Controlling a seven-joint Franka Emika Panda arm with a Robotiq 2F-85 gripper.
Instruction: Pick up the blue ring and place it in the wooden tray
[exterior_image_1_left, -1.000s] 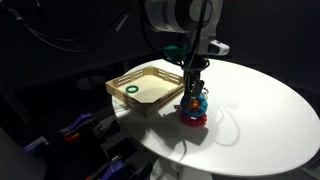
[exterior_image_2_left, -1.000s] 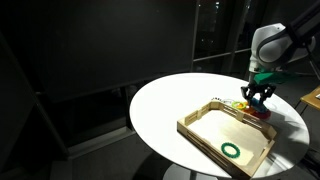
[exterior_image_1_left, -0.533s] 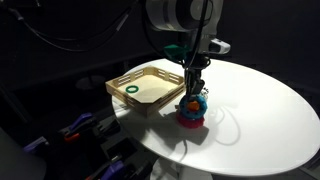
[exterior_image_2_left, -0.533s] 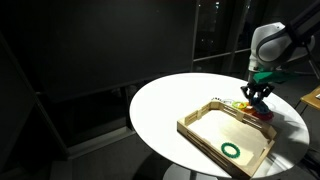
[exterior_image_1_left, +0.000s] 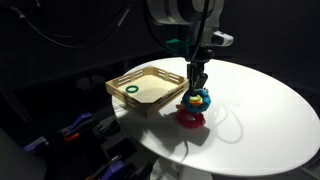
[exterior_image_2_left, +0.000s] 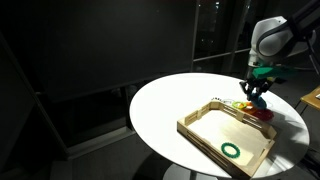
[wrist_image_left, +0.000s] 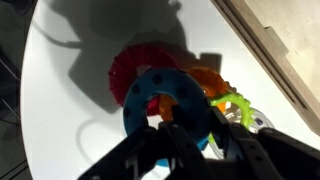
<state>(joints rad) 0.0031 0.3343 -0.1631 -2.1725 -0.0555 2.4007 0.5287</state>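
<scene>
The claw (exterior_image_1_left: 197, 90) hangs straight down over a small heap of toys at the tray's (exterior_image_1_left: 125, 83) corner, near the middle of the round white table (exterior_image_1_left: 260, 110). From the wrist view the claw (wrist_image_left: 188, 137) looks clamped on the near rim of the blue ring (wrist_image_left: 138, 108). One finger seems to sit in the hole and the other outside, though the dark fingers blur together there.

In an exterior view the blue ring (exterior_image_1_left: 199, 100) sits right at the fingertips, just above the red ring (exterior_image_1_left: 192, 119). I can't tell whether it has lifted clear or rests on the pile. An orange piece (wrist_image_left: 205, 78) and a lime-green one (wrist_image_left: 235, 105) crowd beside it, close against its far side.

So, as I read it, the grasp is made and the pick-up is barely under way. The ring is outside the tray (exterior_image_2_left: 200, 130), beside its wall, not over it. The only thing inside is the thin green ring (exterior_image_2_left: 232, 151), lying flat on the pale base towards the far end from the claw.

What remains is most of the job: raise the ring free of the red one and its neighbours, carry it across the slotted wall, lower it over the open base and let go. The carry looks short, since the tray edge is just beside the pile.
</scene>
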